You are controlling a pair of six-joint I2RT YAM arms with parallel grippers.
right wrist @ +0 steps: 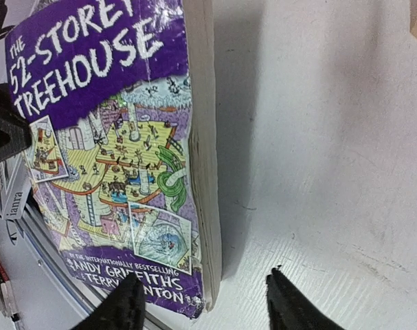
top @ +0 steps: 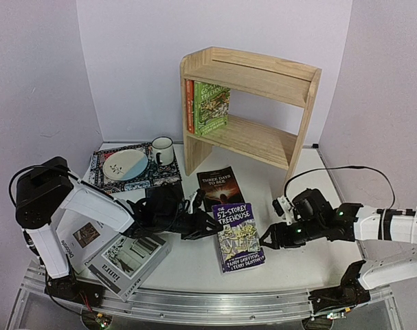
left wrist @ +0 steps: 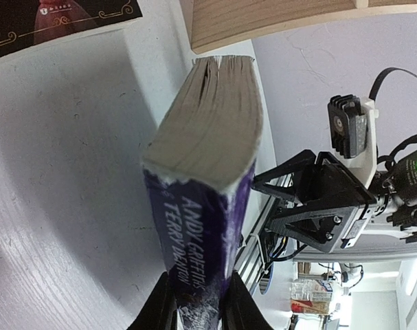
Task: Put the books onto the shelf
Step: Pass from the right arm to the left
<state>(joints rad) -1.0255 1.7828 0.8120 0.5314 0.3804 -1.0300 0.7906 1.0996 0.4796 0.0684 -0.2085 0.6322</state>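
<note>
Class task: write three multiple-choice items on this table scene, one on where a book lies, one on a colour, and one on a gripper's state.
1. Where is Three Days to See? A flat on the table before the shelf; B on the shelf's top tier; C held in the air.
2. The 52-Storey Treehouse cover is mainly: A orange; B purple; C grey.
3. The left gripper is: A open wide, holding nothing; B out of sight; C shut on the 52-Storey Treehouse.

Key: 1 A, it lies cover up at the shelf's foot. 2 B, purple fills its title band and border. 3 C, the left wrist view shows both fingers pinching the book's edge.
</note>
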